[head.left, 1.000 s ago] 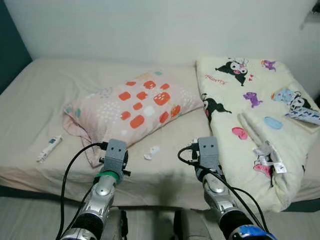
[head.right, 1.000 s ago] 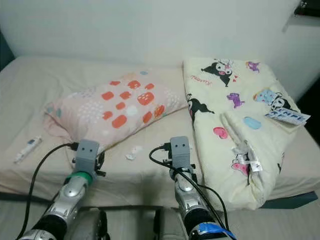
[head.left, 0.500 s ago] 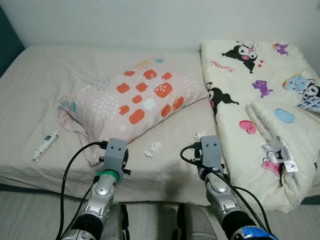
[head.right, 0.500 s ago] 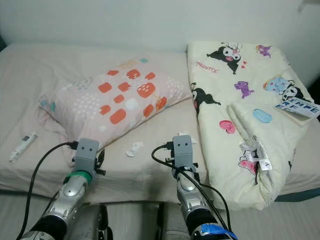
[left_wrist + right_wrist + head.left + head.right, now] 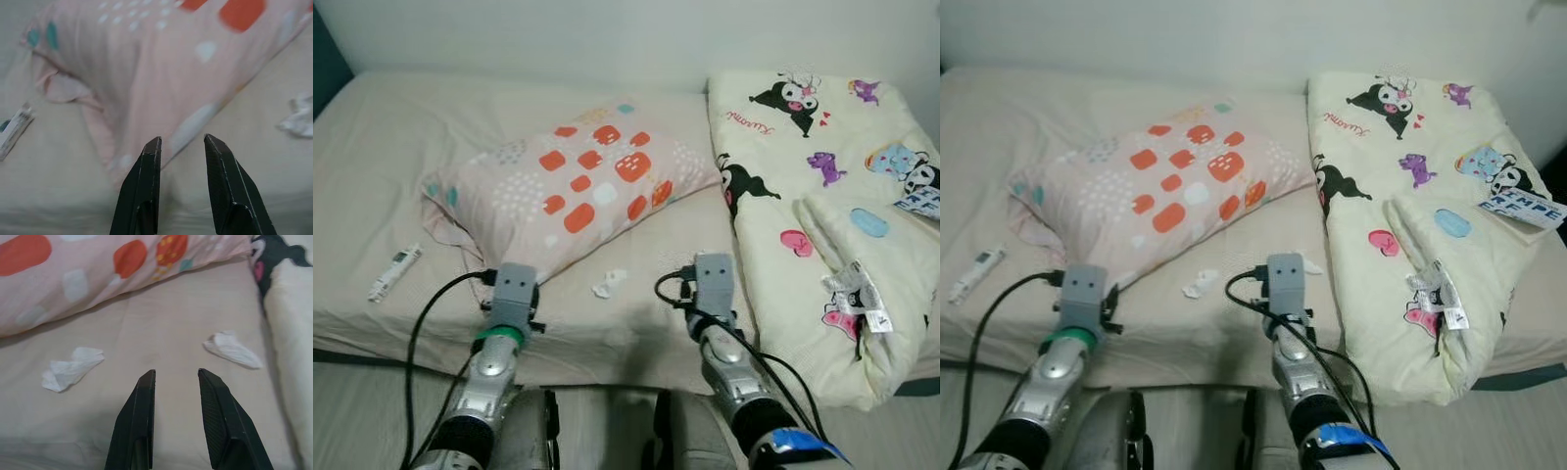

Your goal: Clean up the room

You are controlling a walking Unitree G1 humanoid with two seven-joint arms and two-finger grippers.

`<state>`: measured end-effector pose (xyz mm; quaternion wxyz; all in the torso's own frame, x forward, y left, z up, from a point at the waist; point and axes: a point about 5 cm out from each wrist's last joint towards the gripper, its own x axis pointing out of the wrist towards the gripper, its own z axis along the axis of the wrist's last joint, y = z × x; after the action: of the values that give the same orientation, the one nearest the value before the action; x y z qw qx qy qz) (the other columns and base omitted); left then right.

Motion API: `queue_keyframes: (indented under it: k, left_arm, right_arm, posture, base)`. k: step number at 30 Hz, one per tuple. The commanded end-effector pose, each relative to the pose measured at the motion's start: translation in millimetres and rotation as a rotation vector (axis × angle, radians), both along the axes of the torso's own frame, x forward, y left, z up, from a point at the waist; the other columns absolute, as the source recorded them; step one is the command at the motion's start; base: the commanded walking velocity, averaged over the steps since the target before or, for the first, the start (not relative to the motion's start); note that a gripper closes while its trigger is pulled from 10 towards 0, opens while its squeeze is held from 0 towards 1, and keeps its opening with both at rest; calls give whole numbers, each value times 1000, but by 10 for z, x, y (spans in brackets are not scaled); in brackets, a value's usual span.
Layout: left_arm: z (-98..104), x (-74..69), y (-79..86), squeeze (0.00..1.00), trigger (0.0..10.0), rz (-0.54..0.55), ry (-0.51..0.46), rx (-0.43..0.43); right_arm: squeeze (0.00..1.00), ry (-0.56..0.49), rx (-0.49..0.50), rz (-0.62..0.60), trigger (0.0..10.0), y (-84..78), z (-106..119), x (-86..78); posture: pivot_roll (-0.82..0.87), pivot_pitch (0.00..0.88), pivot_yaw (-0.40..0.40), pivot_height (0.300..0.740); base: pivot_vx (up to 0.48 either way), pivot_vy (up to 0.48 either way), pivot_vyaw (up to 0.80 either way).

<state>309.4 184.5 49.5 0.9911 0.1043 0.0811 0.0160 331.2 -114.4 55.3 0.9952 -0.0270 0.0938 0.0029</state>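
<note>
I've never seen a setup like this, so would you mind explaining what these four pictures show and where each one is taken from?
This is a humanoid robot tidying a bedroom. The two wide pictures come from its head camera, looking down at a bed. Its left gripper and right gripper reach forward, and the two close pictures come from cameras on its wrists, looking along the black fingers. Both grippers are open and hold nothing. On the bed lie a pink pillow with orange patches, a folded cartoon-print quilt, two crumpled tissues, and a small tube near the left edge.
</note>
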Motion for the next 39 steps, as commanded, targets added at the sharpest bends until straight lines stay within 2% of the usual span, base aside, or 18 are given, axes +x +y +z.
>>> queue_keyframes:
  k: [1, 6, 8, 10, 13, 17, 23, 29, 39]
  left_arm:
    - [-100, -84, 29, 0, 10000, 6, 44, 2]
    - [-80, -68, 16, 0, 10000, -8, 41, -6]
    - [-85, -47, -31, 0, 10000, -26, 48, -8]
    - [-61, -1, -161, 0, 10000, -85, 46, 2]
    - [-26, 27, -223, 0, 10000, -108, 32, 17]
    - [-46, -4, -249, 0, 10000, -100, 36, -2]
    - [-120, -94, -232, 0, 10000, -89, 54, -4]
    - [-129, -127, -203, 0, 10000, -78, 50, -5]
    - [-111, -177, -119, 0, 10000, -84, 39, 19]
  right_arm:
    - [0, 55, -20, 12, 10000, -7, -105, -48]
    - [0, 52, -37, 15, 10000, -59, -93, -33]
    - [0, 47, -45, 1, 10000, -122, -90, -31]
    - [0, 55, -42, -43, 10000, -262, -135, -72]
    - [0, 80, -26, -56, 10000, -304, -243, -172]
    - [0, 69, -39, -27, 10000, -291, -250, -193]
    - [0, 53, -65, -11, 10000, -249, -113, -39]
    - [0, 39, -61, 15, 10000, -197, -48, 19]
    - [0, 28, -56, 38, 10000, -136, -95, -38]
  posture:
    - [62, 197, -58, 608]
    - [42, 177, -20, 608]
    - [37, 172, -7, 608]
    - [34, 162, -8, 608]
    - [32, 160, -10, 599]
    - [21, 165, -9, 584]
    - [21, 178, -35, 570]
    - [32, 180, -48, 565]
    - [56, 176, -44, 551]
  base:
    - [0, 0, 0]
    - [0, 0, 0]
    - [0, 0, 0]
    - [0, 0, 0]
    - [0, 0, 0]
    - [0, 0, 0]
    - [0, 0, 0]
    - [0, 0, 0]
    - [0, 0, -40]
